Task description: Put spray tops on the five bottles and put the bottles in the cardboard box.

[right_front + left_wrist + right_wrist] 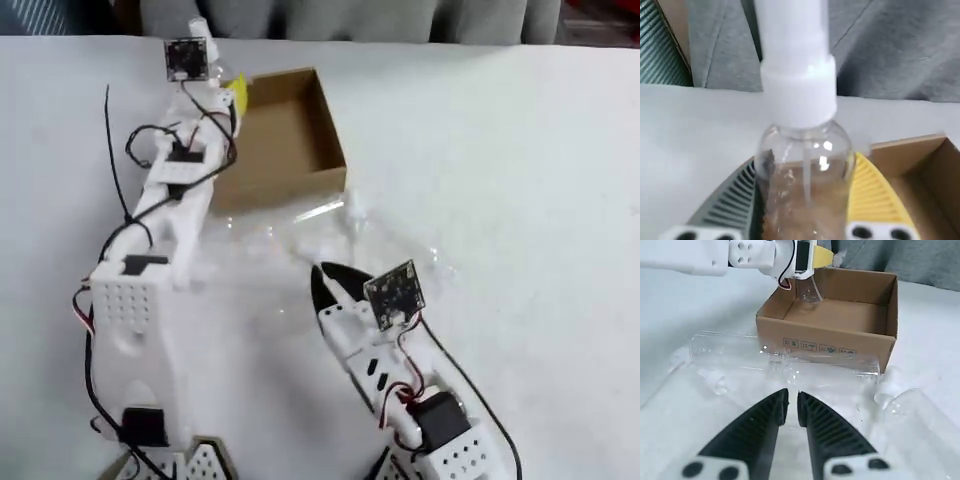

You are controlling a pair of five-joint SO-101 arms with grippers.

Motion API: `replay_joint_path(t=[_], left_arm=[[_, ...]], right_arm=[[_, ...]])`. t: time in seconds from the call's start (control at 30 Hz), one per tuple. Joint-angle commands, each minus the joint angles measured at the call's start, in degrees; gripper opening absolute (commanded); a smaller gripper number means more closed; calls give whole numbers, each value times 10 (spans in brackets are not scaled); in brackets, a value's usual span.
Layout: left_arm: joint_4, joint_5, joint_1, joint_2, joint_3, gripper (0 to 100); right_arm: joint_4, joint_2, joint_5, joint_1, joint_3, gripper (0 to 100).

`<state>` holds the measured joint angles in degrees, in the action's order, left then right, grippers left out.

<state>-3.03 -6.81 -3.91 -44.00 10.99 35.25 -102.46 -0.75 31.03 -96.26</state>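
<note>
Likely a robotics lab bench, white table (pixel 540 150), grey fabric (pixel 890 50) behind, wired arms (pixel 140 300)

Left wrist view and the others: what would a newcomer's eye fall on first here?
A clear bottle with a white spray top, clamped in the left gripper at the edge of the cardboard box. Next, loose bottles lying on the table in front of the box, near the right gripper.
</note>
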Motion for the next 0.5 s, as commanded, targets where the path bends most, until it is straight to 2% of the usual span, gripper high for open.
replay_joint_path(t=[0.0, 0.47], left_arm=[[7, -41, -15, -13, 65, 20], [9, -43, -24, -52, 102, 20]], right_arm=[[-1, -2, 5, -3, -6, 15], [-1, -2, 4, -3, -6, 15]])
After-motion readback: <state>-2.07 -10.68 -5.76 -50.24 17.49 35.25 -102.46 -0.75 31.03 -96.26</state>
